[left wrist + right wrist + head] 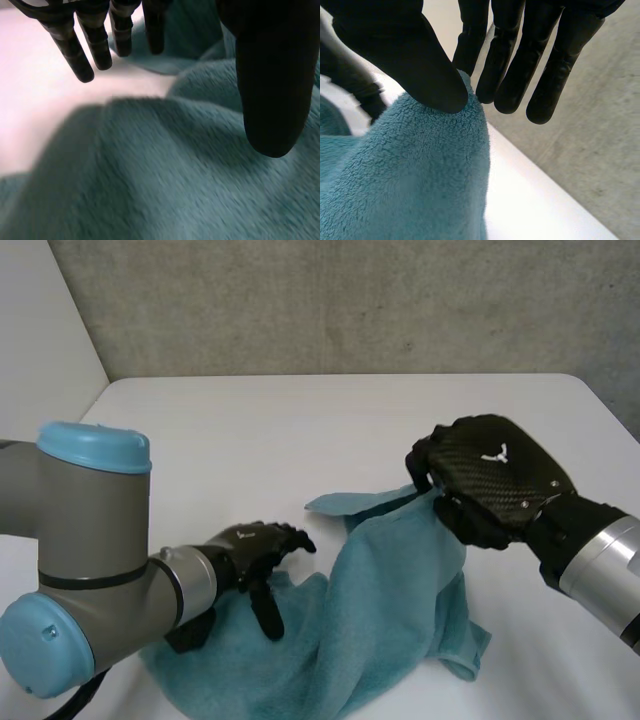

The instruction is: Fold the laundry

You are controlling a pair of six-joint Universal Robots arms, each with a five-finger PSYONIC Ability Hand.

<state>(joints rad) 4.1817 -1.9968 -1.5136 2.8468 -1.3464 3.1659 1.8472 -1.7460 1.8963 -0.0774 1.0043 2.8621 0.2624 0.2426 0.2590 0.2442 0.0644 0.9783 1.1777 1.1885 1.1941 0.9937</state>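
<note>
We're at the opening-out step, our right hand [490,480] pinching a raised fold of the crumpled teal towel [390,610] between thumb and finger, our left hand [250,555] spread loosely on its left side on the worktop [300,430], and next we'd judge it needs pulling flat.

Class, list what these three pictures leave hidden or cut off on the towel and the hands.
1. Head view: the right hand's fingertips, hidden by its own back.
2. Head view: the towel's near edge, cut off by the lower picture edge.
3. Head view: the left hand's underside, hidden by the hand itself.
4. Left wrist view: whether the thumb touches the towel.
</note>
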